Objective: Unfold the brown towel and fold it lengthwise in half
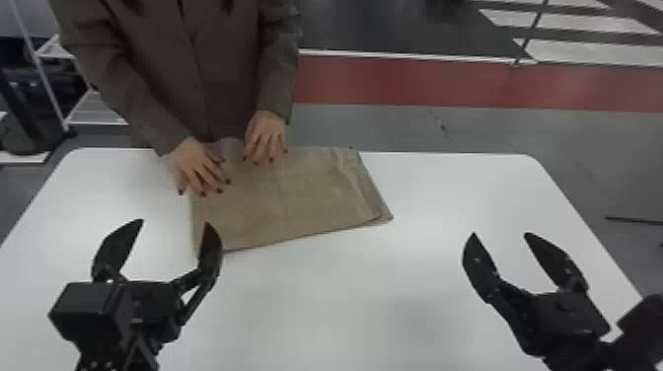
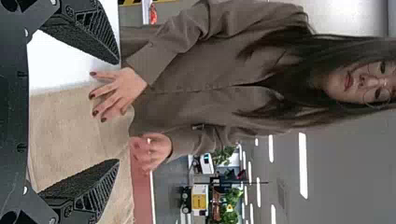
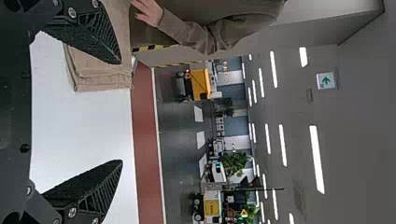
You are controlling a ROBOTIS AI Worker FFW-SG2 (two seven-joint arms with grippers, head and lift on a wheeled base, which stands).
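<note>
The brown towel lies folded and flat at the table's far side, left of centre, with a person's two hands resting on its far left part. My left gripper stands open near the towel's near left corner in the head view, nothing held. The left wrist view has the left gripper with its fingers spread, the towel beyond them. Off to the right, apart from the towel, my right gripper is open as well. In the right wrist view, layered towel edges lie beyond one finger of the right gripper.
The white table extends around the towel, with its far edge just behind it. A person in a brown jacket leans over that edge. A white rack stands on the floor behind at the left.
</note>
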